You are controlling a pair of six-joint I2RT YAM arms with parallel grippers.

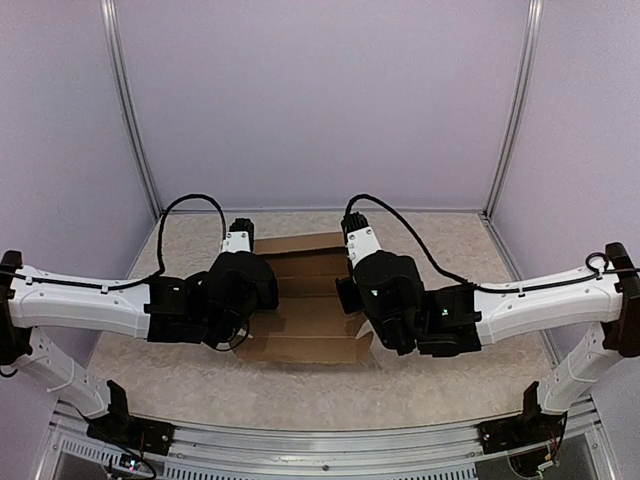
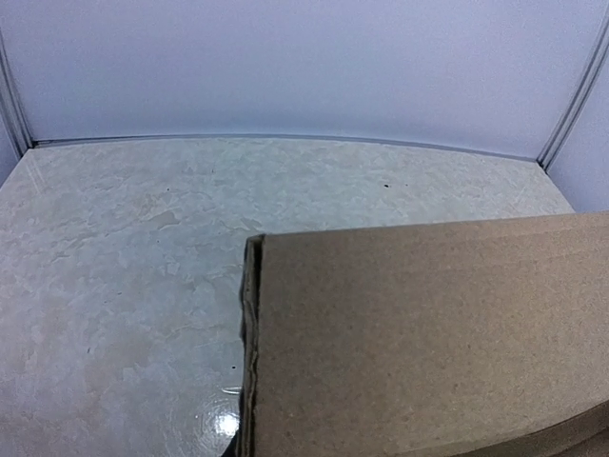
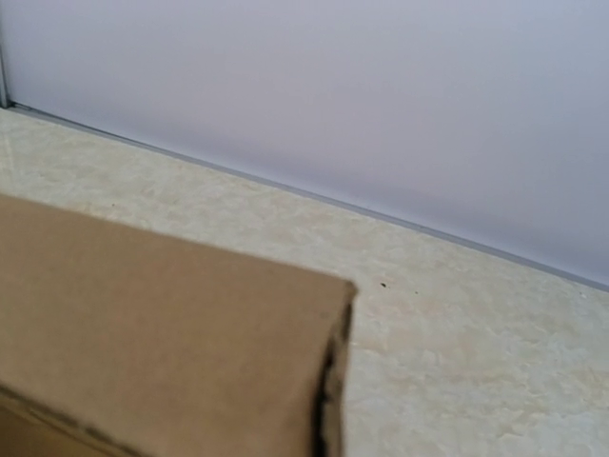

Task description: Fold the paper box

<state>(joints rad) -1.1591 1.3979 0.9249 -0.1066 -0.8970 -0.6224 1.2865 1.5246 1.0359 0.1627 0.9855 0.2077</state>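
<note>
The jaws of your left gripper (image 1: 250, 292) are hidden, so I cannot tell their gap; those of your right gripper (image 1: 366, 296) are fully closed, grip unseen. The paper box (image 1: 305, 325) lies between them; fold both side flaps evenly along their creases.

Top view, 12 o'clock = far side. I've got the paper box (image 1: 310, 300) lying mid-table (image 1: 450, 380), the back wall (image 1: 320, 100) behind it at 12. The left gripper (image 1: 250, 290) sits over the box's 9 o'clock edge and the right gripper (image 1: 352, 295) over its 3 o'clock edge. The left arm (image 1: 80, 300) reaches in from 8 o'clock, the right arm (image 1: 540, 300) from 4. Their bases are at 7 and 5 on the near edge. In the left wrist view the box fills 3 to 6 o'clock, with table from 7 to 12. In the right wrist view the box is at 6 to 9, table at 3, wall at 12.
</note>
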